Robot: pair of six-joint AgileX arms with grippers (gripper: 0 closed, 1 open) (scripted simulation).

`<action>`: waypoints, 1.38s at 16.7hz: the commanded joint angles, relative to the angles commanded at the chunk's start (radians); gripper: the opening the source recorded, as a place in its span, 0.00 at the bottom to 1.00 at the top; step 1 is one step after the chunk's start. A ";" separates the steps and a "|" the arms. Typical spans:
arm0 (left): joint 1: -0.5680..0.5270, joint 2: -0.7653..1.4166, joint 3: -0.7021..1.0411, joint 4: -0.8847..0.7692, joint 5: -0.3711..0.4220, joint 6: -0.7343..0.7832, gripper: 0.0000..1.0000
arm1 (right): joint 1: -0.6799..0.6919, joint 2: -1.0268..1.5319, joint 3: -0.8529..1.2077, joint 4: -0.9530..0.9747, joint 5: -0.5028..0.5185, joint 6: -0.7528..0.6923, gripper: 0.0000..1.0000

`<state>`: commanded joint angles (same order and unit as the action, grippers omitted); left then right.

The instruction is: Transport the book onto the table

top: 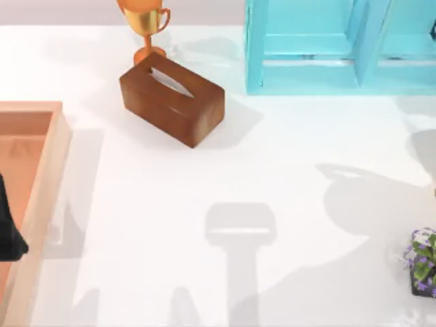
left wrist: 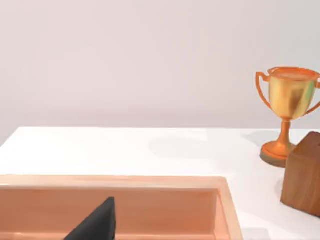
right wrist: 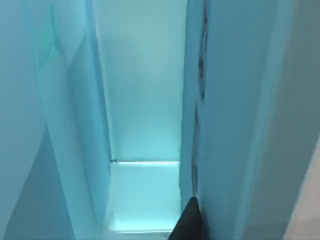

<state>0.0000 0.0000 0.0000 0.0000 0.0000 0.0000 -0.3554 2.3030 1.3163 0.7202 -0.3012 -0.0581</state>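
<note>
- Up on the white counter [top: 286,170], a brown wooden tissue box [top: 172,98] lies at an angle near the far middle, with a white tissue poking out of the slot on top.
- Just behind the tissue box stands a gold trophy cup [top: 145,20] on a round orange foot. In the left wrist view the trophy cup [left wrist: 289,107] is just beside a corner of the tissue box [left wrist: 303,175].
- At the far right of the counter stands a turquoise shelf unit [top: 327,48] with open compartments.
- A light wooden tray [top: 48,177] with a raised rim sits at the left edge of the counter.
- The left tool [top: 8,231] is a dark shape above the tray at the left edge. In the left wrist view one dark finger [left wrist: 97,225] hangs over the inside of the tray [left wrist: 227,200]. I cannot tell if this tool is spread or pressed together.
- The right wrist view looks into a narrow turquoise slot of the shelf unit [right wrist: 145,125], with one dark fingertip [right wrist: 187,222] low in the picture. I cannot tell the state of the right tool either.
- A small pot of purple flowers [top: 424,262] sits at the right edge of the counter.
- I cannot tell where the book is.
</note>
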 joint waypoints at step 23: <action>0.000 0.000 0.000 0.000 0.000 0.000 1.00 | -0.192 -0.949 -0.371 -0.536 -0.186 -0.033 0.00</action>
<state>0.0000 0.0000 0.0000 0.0000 0.0000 0.0000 -0.5472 1.3540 0.9449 0.1838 -0.4874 -0.0914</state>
